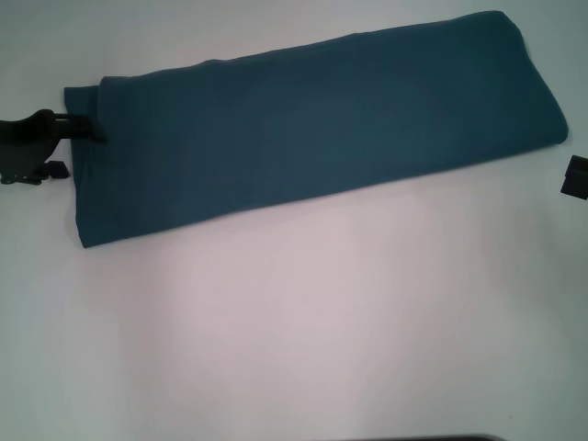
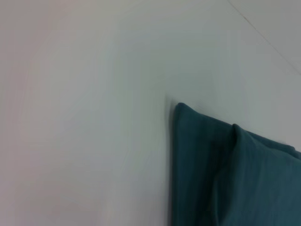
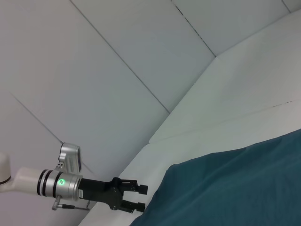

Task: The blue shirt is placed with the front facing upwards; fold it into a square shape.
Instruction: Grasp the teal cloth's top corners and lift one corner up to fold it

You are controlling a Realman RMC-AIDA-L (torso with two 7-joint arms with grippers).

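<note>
The shirt (image 1: 312, 129) lay on the white worktop (image 1: 303, 331), already folded lengthwise into a long narrow band. In the head view it ran across the far half of the worktop at a slant, its right end farther from the robot than its left. Plain teal cloth faced up; no lettering or collar showed. The left end had a lower layer sticking out a bit past the upper fold, seen also in the left wrist view as two stepped corners of the shirt (image 2: 235, 174) on the worktop (image 2: 84, 117).

The left gripper (image 1: 92, 129) sat at the shirt's left end, near its far corner, w/ fingertips touching or just overlapping the cloth edge. In the right wrist view the same left gripper (image 3: 140, 197) showed two dark fingers apart w/ a clear gap between them, i.e. open, tips right at the shirt's (image 3: 235, 183) edge; couldn't tell whether any cloth sat between them.

The right gripper (image 1: 575, 177) showed only as a small dark block at the right edge of the head view, just beside the shirt's right end, not touching it. Its fingers weren't visible, so open vs closed: can't tell.

Behind the worktop (image 3: 244, 94), the right wrist view showed a pale paneled wall (image 3: 117, 61).
</note>
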